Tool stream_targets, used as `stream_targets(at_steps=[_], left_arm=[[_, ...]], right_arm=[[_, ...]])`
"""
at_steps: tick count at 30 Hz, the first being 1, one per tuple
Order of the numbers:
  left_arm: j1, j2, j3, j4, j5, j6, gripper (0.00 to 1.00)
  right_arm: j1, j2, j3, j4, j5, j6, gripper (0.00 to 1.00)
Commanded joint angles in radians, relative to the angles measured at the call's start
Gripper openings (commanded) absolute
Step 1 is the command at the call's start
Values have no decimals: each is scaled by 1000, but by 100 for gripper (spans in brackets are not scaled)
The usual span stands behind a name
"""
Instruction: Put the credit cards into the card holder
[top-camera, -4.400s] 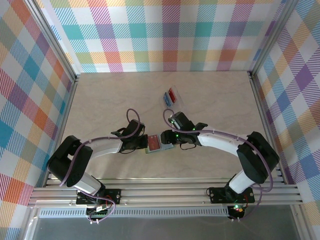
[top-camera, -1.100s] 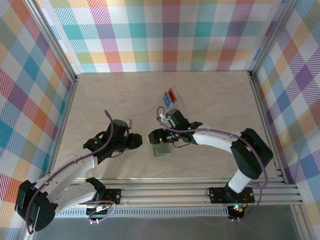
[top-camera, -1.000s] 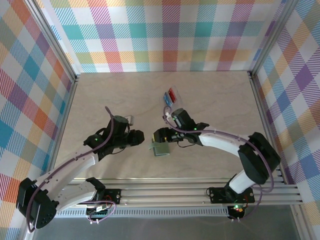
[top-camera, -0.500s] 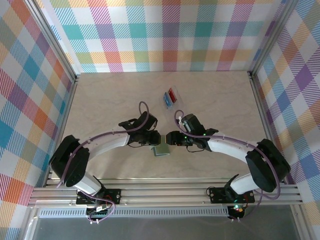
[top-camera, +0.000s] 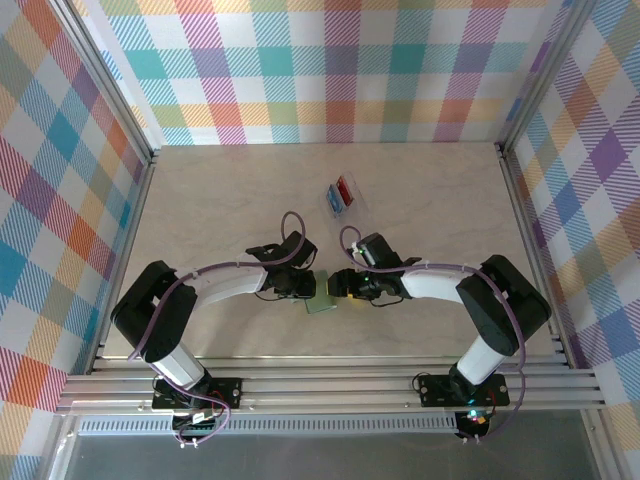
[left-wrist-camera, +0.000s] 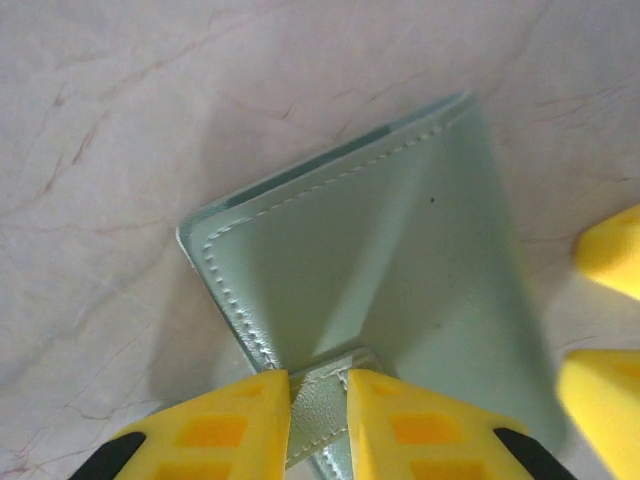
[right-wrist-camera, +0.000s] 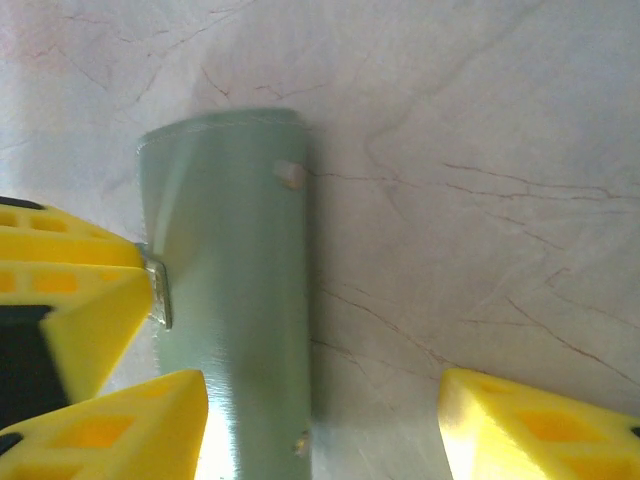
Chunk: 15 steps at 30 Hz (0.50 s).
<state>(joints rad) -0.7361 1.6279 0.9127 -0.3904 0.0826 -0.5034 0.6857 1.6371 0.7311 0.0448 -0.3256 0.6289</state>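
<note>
Left end effector (left-wrist-camera: 318, 420) is pinched nearly shut on a thin bit of edge on the card holder (left-wrist-camera: 400, 270), looks like just one leaf or a little tab of it and not the whole thickness. Right end effector (right-wrist-camera: 320, 390) is spread wide with a finger either side of the holder and nothing in its grip, as far as I can tell it isn't touching it. The holder itself lies flat on the bench (top-camera: 220, 200), folded shut, right in the middle between the two arms near the front. The other credit cards (top-camera: 341, 191), red and blue ones, sit in a clear tray (top-camera: 356, 205) well apart, further back. So my read is we're at the "fold the wallet shut" step, a red card has already gone in. Next move, I'd guess, is for the right side to come in and close on the folded holder while the left lets go of its tab. Tricky bit: that soft material could slip out of such a shallow pinch, or the whole thing could lift instead of staying put.
</note>
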Motion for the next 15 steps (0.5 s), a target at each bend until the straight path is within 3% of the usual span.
stream_targets(at_steps=[1,11,15], left_arm=[[13,24,-48,-28,-14,11,23],[33,44,-116,47,40,-6,22],[52,36,-140,85,86,-10,21]], right_arm=[[5,47,29,84,-93,7,63],[23,137,67,183,-209,40,57],[43,179,86,234,-264,64,43]])
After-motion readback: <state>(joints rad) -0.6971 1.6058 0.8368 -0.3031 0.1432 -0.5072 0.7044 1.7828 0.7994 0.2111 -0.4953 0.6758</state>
